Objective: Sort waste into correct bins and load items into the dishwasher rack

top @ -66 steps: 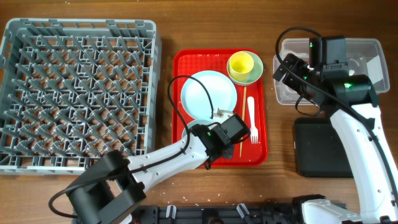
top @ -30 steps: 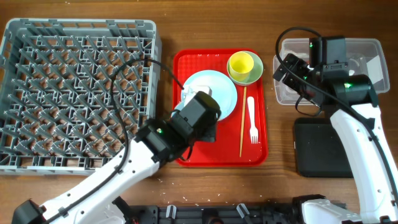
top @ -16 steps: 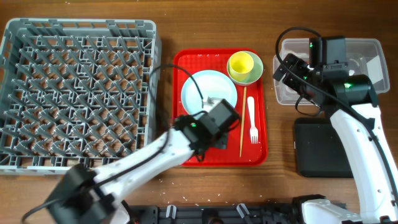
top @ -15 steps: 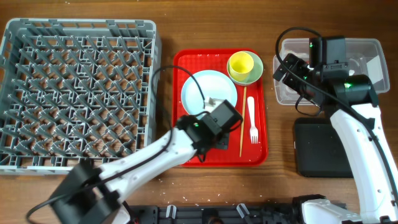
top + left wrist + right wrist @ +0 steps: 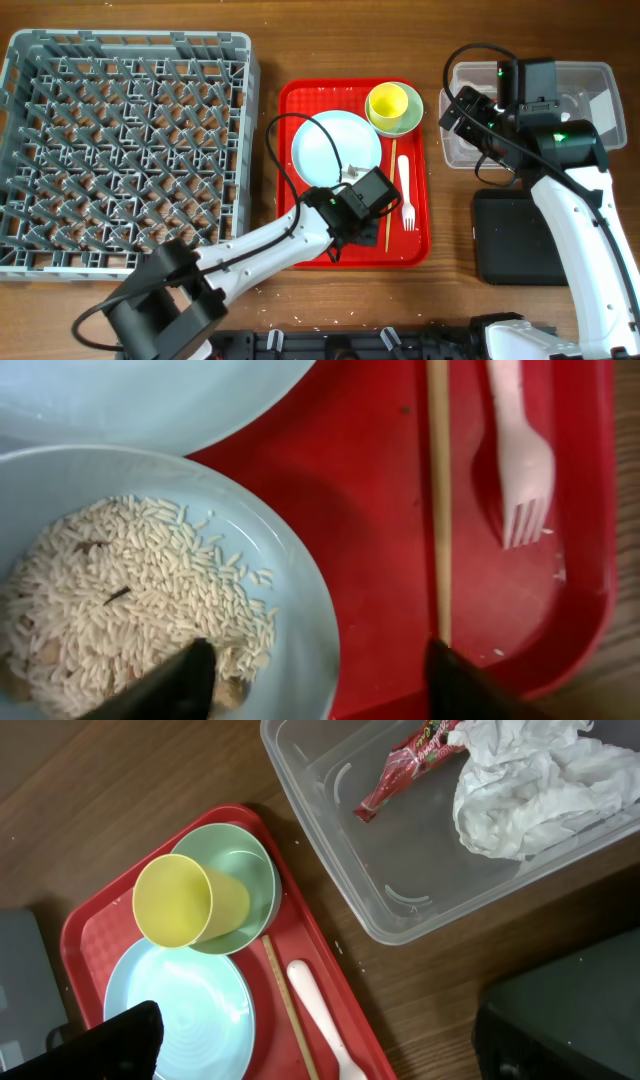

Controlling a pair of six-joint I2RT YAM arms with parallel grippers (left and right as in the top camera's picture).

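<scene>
My left gripper [image 5: 320, 685] hangs open low over the whitish bowl [image 5: 300, 580] of rice-like scraps [image 5: 130, 590]. One finger is over the rice and the other over the red serving tray [image 5: 370, 510], so the jaws straddle the bowl's rim. The blue plate [image 5: 330, 145], wooden chopsticks [image 5: 438, 500] and white fork [image 5: 520, 470] lie beside it. A yellow cup [image 5: 180, 900] sits in the green bowl [image 5: 250, 870]. My right gripper [image 5: 330, 1050] is open and empty beside the clear tub [image 5: 420, 910], which holds the red wrapper [image 5: 410, 765] and white napkin [image 5: 530, 780].
The large grey dishwasher rack [image 5: 130, 150] fills the left of the table. The flat black tray [image 5: 520, 240] lies in front of the clear tub, under my right arm. Cables loop above the red tray near the plate.
My left gripper has gone from shut to open. It has moved over the plate and back to the rice bowl. The right arm has not moved.
</scene>
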